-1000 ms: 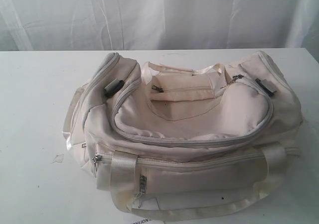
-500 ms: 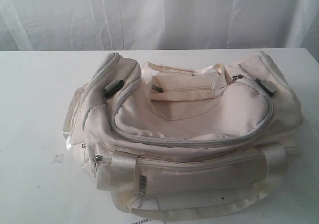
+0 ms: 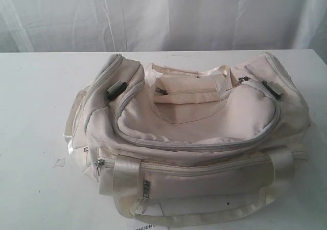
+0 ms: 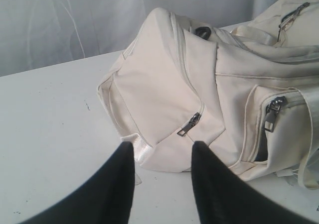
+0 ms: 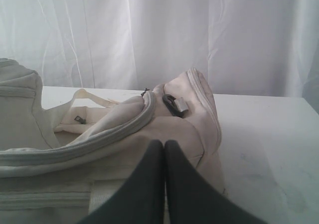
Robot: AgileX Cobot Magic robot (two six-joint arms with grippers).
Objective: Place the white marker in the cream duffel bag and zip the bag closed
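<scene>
The cream duffel bag [image 3: 194,138] lies across the middle of the white table [image 3: 36,102], its grey top zip [image 3: 204,145] running shut around the lid. No white marker shows in any view. Neither gripper appears in the exterior view. In the left wrist view my left gripper [image 4: 163,147] stands open with nothing between its black fingers [image 4: 212,184], a short way off the cream duffel bag [image 4: 164,79] at its end pocket. In the right wrist view my right gripper [image 5: 164,144] is shut and empty, beside the bag's other end [image 5: 194,109].
A white curtain [image 3: 163,15] hangs behind the table. The bag's strap handles [image 3: 204,217] trail toward the table's front edge. A small scrap [image 3: 59,162] lies on the table left of the bag. Bare table surface lies to the left and behind the bag.
</scene>
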